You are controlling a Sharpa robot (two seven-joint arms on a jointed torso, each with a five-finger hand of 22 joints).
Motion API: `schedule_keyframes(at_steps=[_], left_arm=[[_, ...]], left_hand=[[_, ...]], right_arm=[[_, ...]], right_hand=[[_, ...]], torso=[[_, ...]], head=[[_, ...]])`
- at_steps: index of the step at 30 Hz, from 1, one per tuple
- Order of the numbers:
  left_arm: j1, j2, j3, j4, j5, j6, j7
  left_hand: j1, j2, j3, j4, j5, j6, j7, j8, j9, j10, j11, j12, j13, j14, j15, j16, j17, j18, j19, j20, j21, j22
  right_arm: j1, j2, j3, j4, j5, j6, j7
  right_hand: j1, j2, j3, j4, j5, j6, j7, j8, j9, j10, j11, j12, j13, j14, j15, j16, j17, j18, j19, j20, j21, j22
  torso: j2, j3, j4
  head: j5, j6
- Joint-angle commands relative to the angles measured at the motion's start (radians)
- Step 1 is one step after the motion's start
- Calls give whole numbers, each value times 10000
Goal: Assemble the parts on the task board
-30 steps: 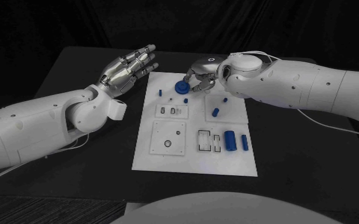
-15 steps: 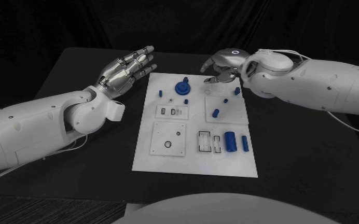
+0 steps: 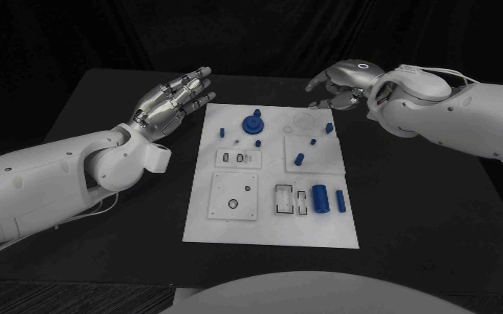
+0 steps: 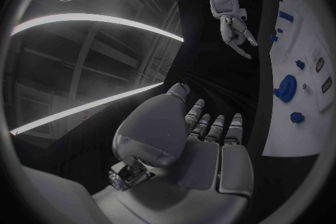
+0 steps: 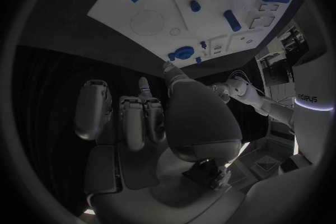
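Blue knob [image 3: 253,121] stands unheld at the board's [image 3: 270,230] twelve o'clock, both the left hand [image 3: 173,101] and the right hand [image 3: 337,85] empty, so a careless regrasp could tip it.

**Right hand left the round blue part and drew back off the board**

A second earlier the right hand [image 3: 341,85] had its fingertips at the right edge of the round blue part [image 3: 253,123] at the far end of the task board [image 3: 270,219]. Half a second later it had lifted away toward the board's far right corner, and the part stood alone on the board. By the last moment the hand had moved further out, beyond the board's far right edge and above the black surface [image 3: 419,205], its fingers loosely curled and holding nothing. The right arm [image 3: 440,114] withdrew with it.
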Motion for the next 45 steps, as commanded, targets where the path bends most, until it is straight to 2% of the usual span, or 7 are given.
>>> schedule_keyframes(at_steps=[1, 9, 13, 16, 18, 26, 45], left_arm=[[-19, 8, 9, 44, 4, 53, 110], [-28, 4, 9, 33, 4, 49, 120], [-30, -13, 9, 44, 4, 56, 117], [-33, -23, 9, 37, 4, 60, 116], [-35, -24, 9, 31, 4, 58, 116], [-57, -24, 9, 6, 4, 82, 103], [-140, -6, 9, -25, 4, 108, 98]], left_hand=[[38, 59, 32, 9, 30, 5, 45, 44, 13, 12, 85, 1, 9, -3, 70, -37, -9, 125, -11, 51, -36, -16], [37, 51, 50, -8, 30, 25, 48, 51, 16, 17, 89, 3, 11, 0, 74, -33, -6, 126, -9, 55, -35, -14], [37, 51, 50, -8, 30, 25, 48, 51, 16, 17, 89, 3, 11, 0, 74, -33, -6, 126, -9, 55, -35, -14], [37, 51, 50, -8, 30, 25, 48, 51, 16, 17, 89, 3, 11, 0, 74, -33, -6, 126, -9, 55, -35, -14], [37, 51, 50, -8, 30, 25, 48, 51, 16, 17, 89, 3, 11, 0, 74, -33, -6, 126, -9, 55, -35, -14], [37, 51, 50, -8, 30, 25, 48, 51, 16, 17, 89, 3, 11, 0, 74, -33, -6, 126, -9, 55, -35, -14], [33, 44, 71, -27, 31, 31, 53, 57, 17, 17, 92, 2, 11, 0, 77, -34, -7, 125, -11, 58, -36, -16]], right_arm=[[-133, -214, -1, 87, 52, -195, -229], [-439, -564, -4, 153, 64, -263, -178], [-576, -665, -4, 135, 66, -289, -150], [-681, -734, -5, 118, 66, -364, -92], [-743, -778, -5, 106, 67, -373, -67], [-948, -849, -7, 6, 72, -434, 35], [-1021, -767, -8, -156, 76, -185, -144]], right_hand=[[-115, -202, -104, 260, -381, 58, -67, -34, -26, 1063, -96, 25, 2634, 1041, -81, -30, 2580, -96, 149, -1, 202, 1475], [-194, -758, -84, 1001, -845, -21, -108, -90, -104, 1063, -134, 25, 2634, 1050, -118, -1, 2609, -149, 278, -41, 434, 1645], [-223, -915, -75, 1067, -972, -93, -111, -126, -131, 1063, -141, 25, 2634, 1046, -124, -13, 2596, -152, 289, -49, 449, 1665], [-312, -1006, -70, 1082, -1014, -20, -108, -82, -119, 1063, -141, 25, 2634, 1038, -131, -48, 2559, -216, 421, -55, 719, 1791], [-322, -1018, -57, 1081, -1005, 10, -112, -64, -113, 1063, -145, 25, 2634, 1034, -134, -61, 2545, -221, 432, -58, 739, 1803], [-309, -1060, -10, 1080, -972, 157, -91, 29, -71, 1063, -135, 25, 2634, 1035, -131, -62, 2543, -229, 455, -61, 778, 1833], [-87, -1084, 102, 1062, -526, 323, -9, 303, 139, 1063, -67, 25, 2634, 1027, -80, -89, 2511, -221, 439, -23, 738, 1867]], torso=[[-9, 3, -17], [-1, 15, -49], [0, 18, -43], [-11, 7, 7], [-3, -5, 28], [5, -14, -58], [-13, 5, -32]], head=[[17, -42], [74, -126], [83, -133], [28, -164], [7, -160], [36, -168], [-17, -168]])
